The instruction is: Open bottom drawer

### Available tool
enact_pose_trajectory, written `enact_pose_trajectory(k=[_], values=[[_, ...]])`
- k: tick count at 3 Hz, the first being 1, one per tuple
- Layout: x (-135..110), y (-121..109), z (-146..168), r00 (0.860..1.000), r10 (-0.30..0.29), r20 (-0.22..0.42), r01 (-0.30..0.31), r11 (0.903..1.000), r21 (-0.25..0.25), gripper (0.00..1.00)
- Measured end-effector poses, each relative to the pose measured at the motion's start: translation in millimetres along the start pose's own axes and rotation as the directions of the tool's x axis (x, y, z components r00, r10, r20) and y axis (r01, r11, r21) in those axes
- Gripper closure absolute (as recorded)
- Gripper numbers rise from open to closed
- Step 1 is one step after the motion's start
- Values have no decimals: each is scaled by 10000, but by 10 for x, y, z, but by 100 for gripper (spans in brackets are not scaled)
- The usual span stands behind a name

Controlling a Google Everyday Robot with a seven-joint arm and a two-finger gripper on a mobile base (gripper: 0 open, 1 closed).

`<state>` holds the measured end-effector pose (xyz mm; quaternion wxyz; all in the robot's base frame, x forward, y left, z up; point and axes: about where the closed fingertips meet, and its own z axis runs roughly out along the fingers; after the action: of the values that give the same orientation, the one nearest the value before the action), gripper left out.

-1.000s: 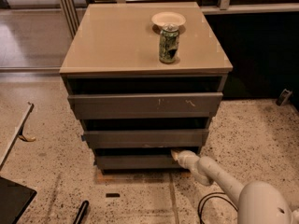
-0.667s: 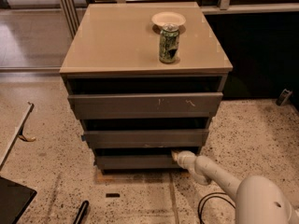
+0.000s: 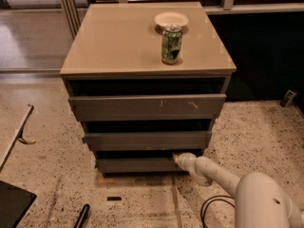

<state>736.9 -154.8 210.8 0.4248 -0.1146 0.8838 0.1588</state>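
Low down, the tool (image 3: 176, 158) meets the bottom drawer (image 3: 135, 166), right end; grip unclear.

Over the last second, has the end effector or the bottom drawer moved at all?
The end effector has moved very slightly. The end effector is at the right end of the bottom drawer, level with its top edge, close to where it was before. That drawer's front is no further out than it was. The other two drawers, and the can and bowl on the cabinet top, stayed as they were.
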Motion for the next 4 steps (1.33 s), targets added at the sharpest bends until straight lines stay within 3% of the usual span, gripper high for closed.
enact_pose_trajectory(k=[1,4], values=[[22,152,90,9989,148,-434,-154,9998,-132,100],[179,135,47,9943,-79,-1063,54,9997,-241,100]])
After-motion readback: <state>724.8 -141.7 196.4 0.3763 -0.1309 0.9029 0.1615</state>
